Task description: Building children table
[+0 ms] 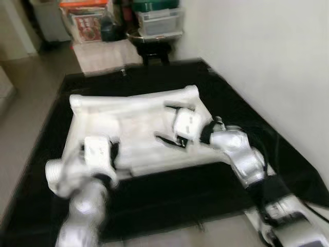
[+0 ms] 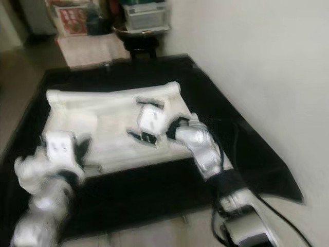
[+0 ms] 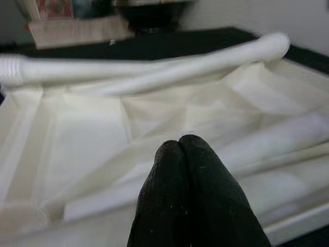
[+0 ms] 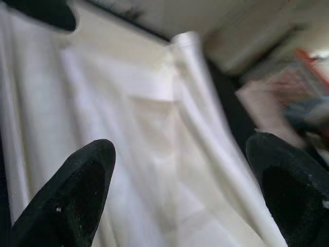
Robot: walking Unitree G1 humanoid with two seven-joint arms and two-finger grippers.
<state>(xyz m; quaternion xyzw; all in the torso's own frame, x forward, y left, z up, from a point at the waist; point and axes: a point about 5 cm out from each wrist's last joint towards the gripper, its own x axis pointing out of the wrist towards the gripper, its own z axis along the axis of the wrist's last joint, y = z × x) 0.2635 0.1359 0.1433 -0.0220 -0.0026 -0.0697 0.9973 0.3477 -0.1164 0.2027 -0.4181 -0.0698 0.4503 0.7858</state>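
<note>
Your right gripper (image 1: pixel 169 123), fingers spread wide, hovers over the white table frame (image 1: pixel 134 105) lying long-axis left-to-right on the black mat (image 1: pixel 205 185), while your left gripper (image 3: pixel 191 198), fingers pressed together, sits at its near-left corner.

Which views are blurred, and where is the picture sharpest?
Both eye views are motion-blurred, worst on the left arm; the white table is overexposed on the black mat. The left wrist view is sharpest: shut left gripper. The right wrist view smears around the open right gripper.
</note>
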